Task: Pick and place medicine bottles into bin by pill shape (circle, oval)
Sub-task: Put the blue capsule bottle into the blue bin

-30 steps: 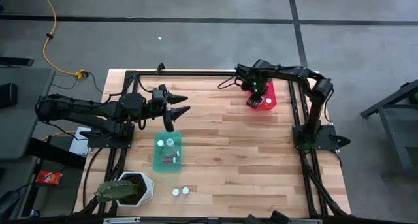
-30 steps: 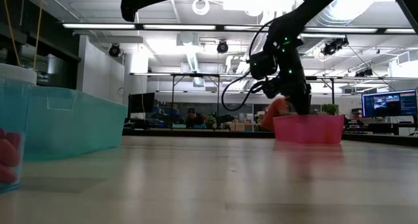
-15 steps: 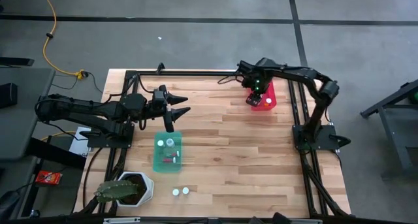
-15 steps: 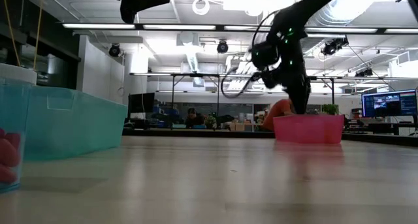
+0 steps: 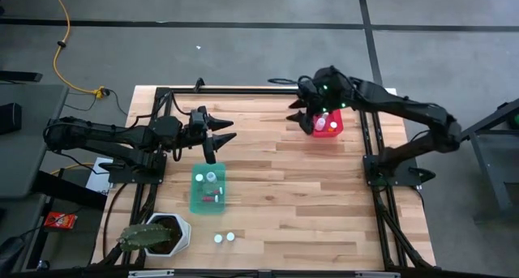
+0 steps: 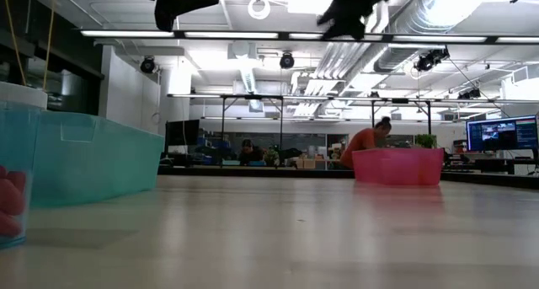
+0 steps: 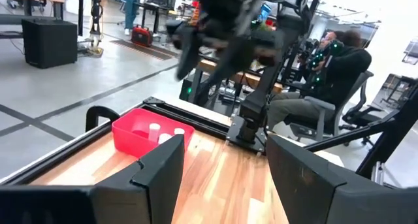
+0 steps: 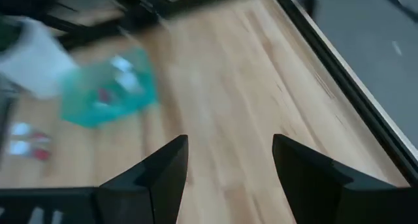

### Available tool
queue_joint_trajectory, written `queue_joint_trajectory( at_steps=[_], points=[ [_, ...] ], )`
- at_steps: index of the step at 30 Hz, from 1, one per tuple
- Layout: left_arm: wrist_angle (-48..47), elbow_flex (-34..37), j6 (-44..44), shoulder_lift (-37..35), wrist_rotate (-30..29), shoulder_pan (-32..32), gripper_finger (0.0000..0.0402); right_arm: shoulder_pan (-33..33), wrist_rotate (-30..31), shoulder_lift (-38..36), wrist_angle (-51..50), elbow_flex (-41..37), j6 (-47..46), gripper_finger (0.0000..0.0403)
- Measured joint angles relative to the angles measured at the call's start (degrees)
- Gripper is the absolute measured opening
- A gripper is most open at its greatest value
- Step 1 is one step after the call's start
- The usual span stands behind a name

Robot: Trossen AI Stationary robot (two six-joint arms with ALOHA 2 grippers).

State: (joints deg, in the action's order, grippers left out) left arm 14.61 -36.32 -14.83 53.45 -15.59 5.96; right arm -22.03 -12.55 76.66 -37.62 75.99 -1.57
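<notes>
The right gripper is seen open and empty, raised beside the red bin, in which white-capped bottles are lying. The left gripper is also held open, above the table near the green bin, where more bottles are kept. Two bottles are left on the table beside the plant pot

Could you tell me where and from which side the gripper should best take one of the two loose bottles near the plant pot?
Probably from straight above, fingers closing across the body just under the cap. The two bottles stand side by side on the table, so the fingers should close across the axis of the pair, not along it. The open left gripper is the nearer one; the right gripper, also open, is by the red bin.
</notes>
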Motion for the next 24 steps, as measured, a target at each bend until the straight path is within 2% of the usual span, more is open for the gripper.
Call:
queue_joint_trajectory(
  at_steps=[7,14,17,20,24],
  points=[
    [0.15,0.0,0.0,0.0,2.56,0.0,0.0206,8.42,-0.04,0.21,8.18,-1.97,-1.33,0.0216],
    [0.17,0.0,-0.18,0.0,3.37,-0.02,0.0206,14.17,0.46,-6.37,31.81,-22.96,-16.63,0.0216],
    [0.2,0.0,-0.39,0.0,3.91,-0.02,0.0206,17.05,3.22,-10.21,43.69,-29.07,-21.5,0.0216],
    [0.18,0.0,-1.57,0.0,5.98,0.0,0.0206,19.9,8.46,-12.64,52.24,-32.52,-19.83,0.0216],
    [0.18,0.02,-1.53,0.0,6.58,-0.01,0.0206,22.35,12.75,-13.44,53.71,-33.83,-13.87,0.0216]
  ],
)
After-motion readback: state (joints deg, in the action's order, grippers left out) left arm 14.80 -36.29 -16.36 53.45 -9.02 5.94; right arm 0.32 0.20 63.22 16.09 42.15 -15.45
